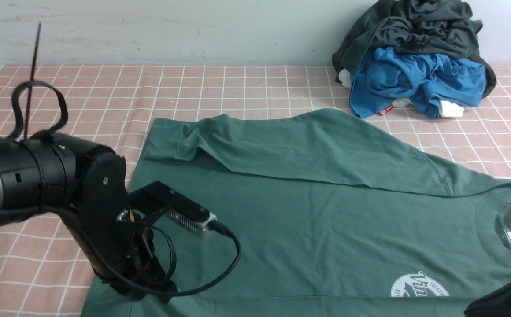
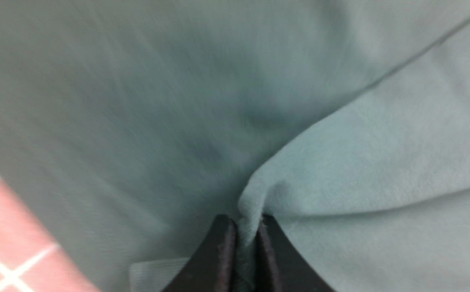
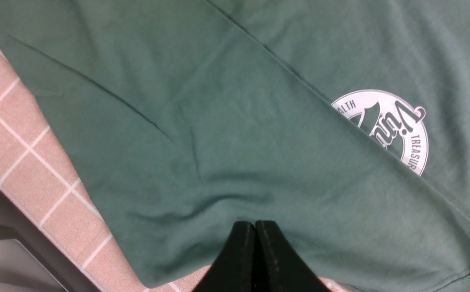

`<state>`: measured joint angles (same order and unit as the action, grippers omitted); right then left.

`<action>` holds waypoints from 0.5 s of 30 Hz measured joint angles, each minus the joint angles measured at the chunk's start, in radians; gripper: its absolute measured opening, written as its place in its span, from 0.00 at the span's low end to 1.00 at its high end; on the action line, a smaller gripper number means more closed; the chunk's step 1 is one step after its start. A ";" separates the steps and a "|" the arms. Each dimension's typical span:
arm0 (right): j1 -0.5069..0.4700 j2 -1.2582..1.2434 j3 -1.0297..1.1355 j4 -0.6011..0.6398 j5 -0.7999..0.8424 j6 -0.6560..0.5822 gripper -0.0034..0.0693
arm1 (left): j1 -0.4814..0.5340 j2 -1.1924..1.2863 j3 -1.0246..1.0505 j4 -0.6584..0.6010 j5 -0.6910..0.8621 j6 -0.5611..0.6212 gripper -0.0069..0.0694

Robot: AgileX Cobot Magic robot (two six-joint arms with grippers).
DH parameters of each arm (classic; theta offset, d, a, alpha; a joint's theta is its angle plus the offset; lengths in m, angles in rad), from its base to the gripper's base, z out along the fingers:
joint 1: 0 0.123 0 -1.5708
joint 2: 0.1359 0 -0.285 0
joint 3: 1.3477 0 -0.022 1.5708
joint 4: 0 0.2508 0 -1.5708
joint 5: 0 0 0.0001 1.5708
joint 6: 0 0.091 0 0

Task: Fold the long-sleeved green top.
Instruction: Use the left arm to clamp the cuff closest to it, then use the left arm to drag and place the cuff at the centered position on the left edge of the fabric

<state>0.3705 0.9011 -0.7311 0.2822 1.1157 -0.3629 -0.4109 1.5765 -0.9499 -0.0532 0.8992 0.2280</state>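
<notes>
Item: green long-sleeved top (image 1: 308, 211) is lying flat, white round logo (image 3: 389, 129) partly reading "TREASUR"; left gripper (image 2: 247, 247) is pinching its fabric fold; right gripper (image 3: 255, 231) is sitting clenched.

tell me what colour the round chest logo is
White logo on the green top; clearest in the right wrist view.

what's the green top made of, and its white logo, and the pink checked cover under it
The green top looks like soft matte knit, probably cotton jersey: fine ribs show up close, and it puckers where the left gripper pinches it. The logo is a flat white print, likely ink, with no sheen. The pink checked cover is matte; cloth or mat, I cannot tell which.
</notes>
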 joint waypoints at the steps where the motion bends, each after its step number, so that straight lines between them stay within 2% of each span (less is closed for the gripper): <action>1: 0.000 0.000 0.000 0.000 -0.001 0.000 0.03 | 0.000 -0.002 -0.005 0.001 0.005 0.000 0.13; 15: 0.000 0.001 0.000 -0.059 -0.058 0.016 0.03 | 0.000 0.057 -0.374 0.138 0.042 0.000 0.13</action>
<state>0.3705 0.9018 -0.7311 0.2231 1.0577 -0.3472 -0.4109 1.6339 -1.3243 0.0848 0.9415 0.2278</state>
